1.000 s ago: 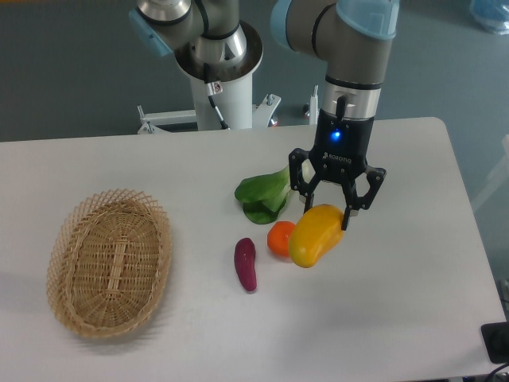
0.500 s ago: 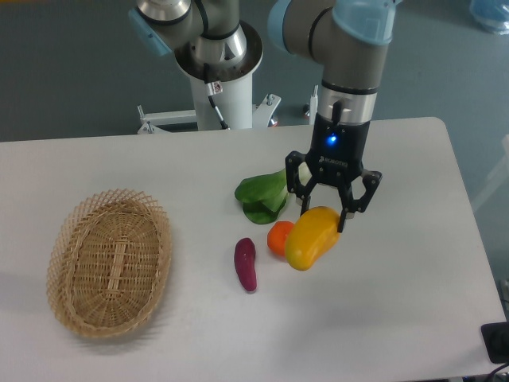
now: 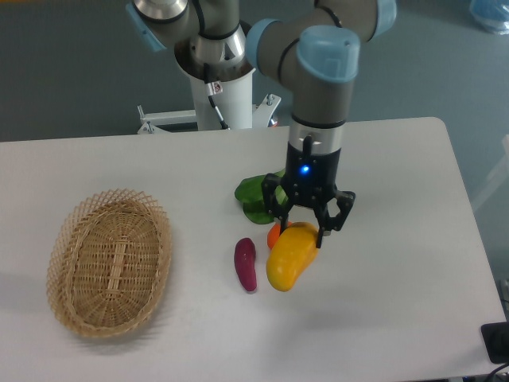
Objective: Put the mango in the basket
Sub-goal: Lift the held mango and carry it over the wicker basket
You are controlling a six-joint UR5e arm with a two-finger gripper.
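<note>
Mango (image 3: 289, 256) is hanging in my claw (image 3: 303, 232), fingers clamped on its upper end, above the counter (image 3: 398, 278); I am carrying it high and level leftward toward the basket (image 3: 109, 262), well apart.

My gripper (image 3: 303, 228) and the mango (image 3: 289, 255) hide most of the orange (image 3: 274, 234); my arm covers part of the green leaf (image 3: 254, 195); my upper arm is cut by the top edge
</note>
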